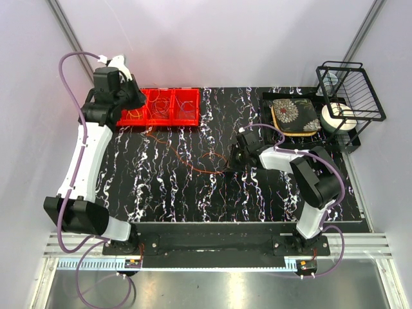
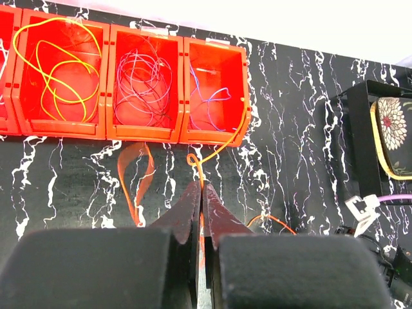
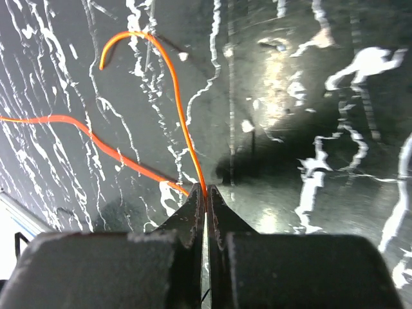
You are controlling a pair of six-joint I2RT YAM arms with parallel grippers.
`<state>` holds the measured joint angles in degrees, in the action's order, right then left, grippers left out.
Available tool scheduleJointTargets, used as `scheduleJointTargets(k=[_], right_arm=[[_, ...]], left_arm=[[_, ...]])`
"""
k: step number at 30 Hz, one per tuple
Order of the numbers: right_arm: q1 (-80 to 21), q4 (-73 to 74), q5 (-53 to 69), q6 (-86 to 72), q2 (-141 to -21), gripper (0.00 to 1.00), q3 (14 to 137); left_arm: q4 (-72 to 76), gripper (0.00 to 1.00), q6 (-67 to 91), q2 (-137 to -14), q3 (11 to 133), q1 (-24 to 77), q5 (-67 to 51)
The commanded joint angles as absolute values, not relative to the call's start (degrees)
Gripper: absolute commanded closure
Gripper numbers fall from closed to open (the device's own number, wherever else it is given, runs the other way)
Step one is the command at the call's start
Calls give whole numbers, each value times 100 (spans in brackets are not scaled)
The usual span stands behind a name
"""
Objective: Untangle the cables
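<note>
Left wrist: red bins (image 2: 145,134) stand just beyond left gripper (image 2: 201,188), fingers pinched together on orange cable (image 2: 190,158) rising ahead toward them; right gripper (image 3: 206,191), fingers closed, clamps it too.

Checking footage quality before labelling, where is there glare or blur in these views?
Right wrist: bright glare on the glossy table, right gripper blurred up close. Left wrist: left gripper likewise soft, red bins sharp. Top external: evenly lit, red bins oversaturated, orange cable faint.

Pinches orange cable (image 3: 177,96) in the right gripper (image 3: 205,193), jaws pressed together; arcs up over black marbled table (image 3: 309,129), second strand running left.
</note>
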<state>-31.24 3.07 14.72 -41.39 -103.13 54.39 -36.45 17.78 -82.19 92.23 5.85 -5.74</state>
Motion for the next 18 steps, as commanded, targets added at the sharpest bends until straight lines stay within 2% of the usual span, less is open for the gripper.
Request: scheduleJointTargets(k=[1,11,14,18], right_arm=[[-3067,518,1362,-4078,-9958,100,5554],[-3067,922,1599,-3920,-9677,100,6511],[-3059,1124,1679,-3929,-9729,100,7153],[-3059,1204,1696,-3990,-9861,100,8100]], left_arm=[[-3498,100,1722,-8094,9281,545,-641],[-3007,100,2153,-8130,8825,554,-2002],[-2734,100,2338,-8235,8719,597,-2442],[-2505,100,2539,-8428,8754,703,-2382]])
